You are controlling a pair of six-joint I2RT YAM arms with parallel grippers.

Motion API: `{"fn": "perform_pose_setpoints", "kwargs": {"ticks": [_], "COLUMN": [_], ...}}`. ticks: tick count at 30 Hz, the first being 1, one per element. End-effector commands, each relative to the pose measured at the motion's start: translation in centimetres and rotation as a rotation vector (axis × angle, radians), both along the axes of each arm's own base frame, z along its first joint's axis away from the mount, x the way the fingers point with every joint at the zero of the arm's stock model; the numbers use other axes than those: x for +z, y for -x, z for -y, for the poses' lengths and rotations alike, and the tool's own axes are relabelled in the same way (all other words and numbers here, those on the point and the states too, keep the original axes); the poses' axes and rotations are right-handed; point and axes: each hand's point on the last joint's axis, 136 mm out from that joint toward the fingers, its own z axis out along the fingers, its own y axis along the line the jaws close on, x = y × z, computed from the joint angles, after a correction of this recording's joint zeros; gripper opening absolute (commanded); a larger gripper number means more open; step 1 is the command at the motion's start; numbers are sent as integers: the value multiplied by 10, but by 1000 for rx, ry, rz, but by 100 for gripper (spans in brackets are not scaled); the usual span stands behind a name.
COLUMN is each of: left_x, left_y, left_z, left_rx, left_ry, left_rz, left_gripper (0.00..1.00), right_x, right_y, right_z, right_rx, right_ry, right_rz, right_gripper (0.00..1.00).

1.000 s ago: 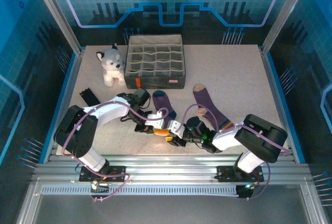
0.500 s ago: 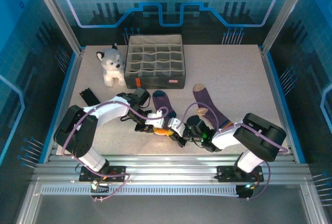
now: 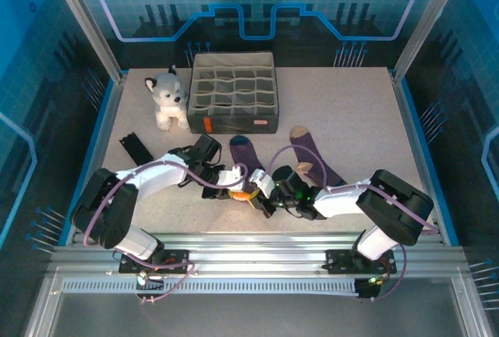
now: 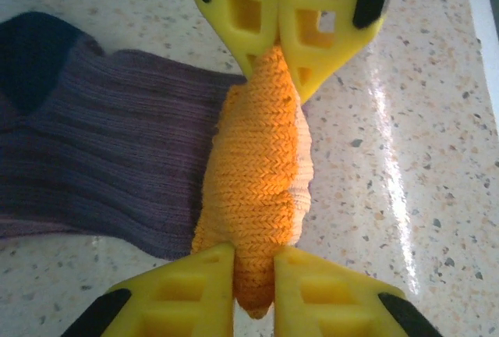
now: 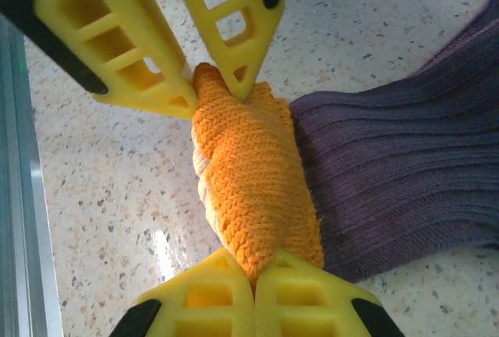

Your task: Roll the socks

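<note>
The left gripper (image 4: 253, 257) pinches one end of the bunched orange cuff (image 4: 261, 157), its jaws at a narrow gap. The right gripper (image 5: 253, 267) clamps the other end, jaws together. Both have yellow latticed fingers. The navy sock (image 4: 117, 165), ribbed purple knit, trails flat from the cuff over the speckled table (image 4: 405, 118). The tan-heeled purple sock (image 3: 312, 154) lies beside the right arm.

I count two purple socks on the bench (image 3: 351, 111): the orange-cuffed sock (image 3: 248, 157) and the tan-heeled sock (image 3: 313, 152). There is one plush husky (image 3: 165, 99), one grey divided box (image 3: 234, 124), one small black thing (image 3: 136, 148), and two robot arms, the left arm (image 3: 156, 169) and the right arm (image 3: 345, 193).
</note>
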Motion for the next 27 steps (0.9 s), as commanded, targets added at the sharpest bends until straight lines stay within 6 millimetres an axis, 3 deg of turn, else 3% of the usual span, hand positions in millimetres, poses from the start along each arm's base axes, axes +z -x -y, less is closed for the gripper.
{"fn": "perform_pose_setpoints", "kwargs": {"ticks": [1,8,12,21,27], "left_x": [15,31,30,29,22], "left_y": [-13,-14,-6,0,-5], "left_z": [-1,-8,-12,-11,-8], "left_rx": [44,75,67,36,51], "left_ry": [54,87,92,109,96], "left_rz": [78,169,191,302,355], "left_gripper": [20,24,24,17,28], "right_x": [-5,-21,-24,-33,-28], "right_y": [-10,-14,-17,-29,-33], "right_z": [5,9,6,12,12], "right_rx": [-63,-113,-126,-251,-291], "right_ry": [45,131,171,205,176], "right_rz": [-74,-208,-262,-420,-463], "right_gripper": [0,0,0,0,0]}}
